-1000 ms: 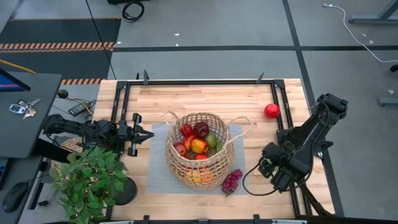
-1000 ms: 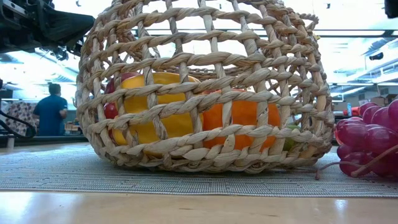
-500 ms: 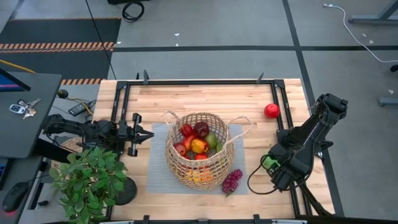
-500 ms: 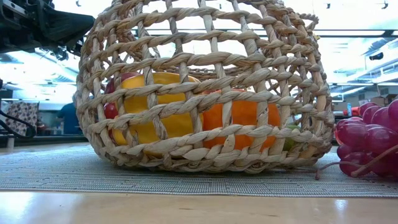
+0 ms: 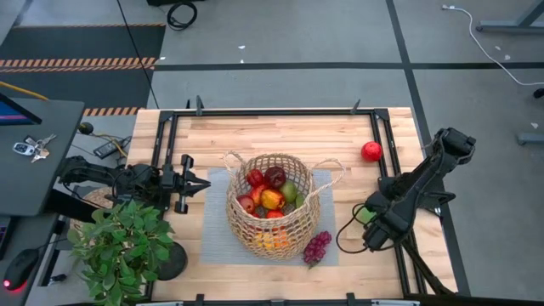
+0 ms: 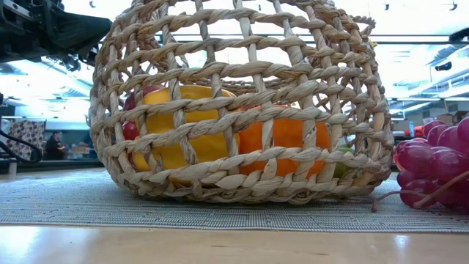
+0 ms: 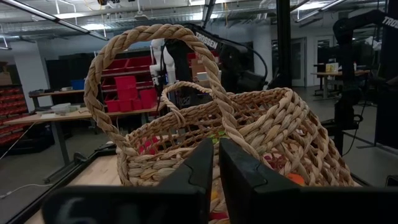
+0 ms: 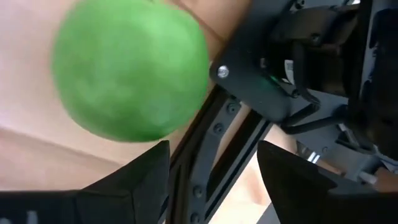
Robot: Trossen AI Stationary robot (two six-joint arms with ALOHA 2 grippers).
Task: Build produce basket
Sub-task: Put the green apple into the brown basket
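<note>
To the right of the basket (image 5: 231,197), well clear of its rim, the right gripper (image 8: 211,152) is held low over the table (image 5: 280,136), with a green apple (image 8: 130,74) lying just ahead of its fingers. The jaws are seen apart, and nothing is caught between them (only the table's dark frame rail shows through the gap). The basket is set on a grey mat at the table's middle and is already loaded with red, yellow and orange produce. Purple grapes (image 5: 316,247) are left just beside its front right, and a red apple (image 5: 371,151) farther off behind and to its right. The step in hand is judged to be the pick-up of the green apple. Next, the jaws must be brought around the apple and closed before it is lifted over the rim. Left of the basket, the left gripper (image 7: 216,146) is parked with its jaws together, pointed at the near handle.
</note>
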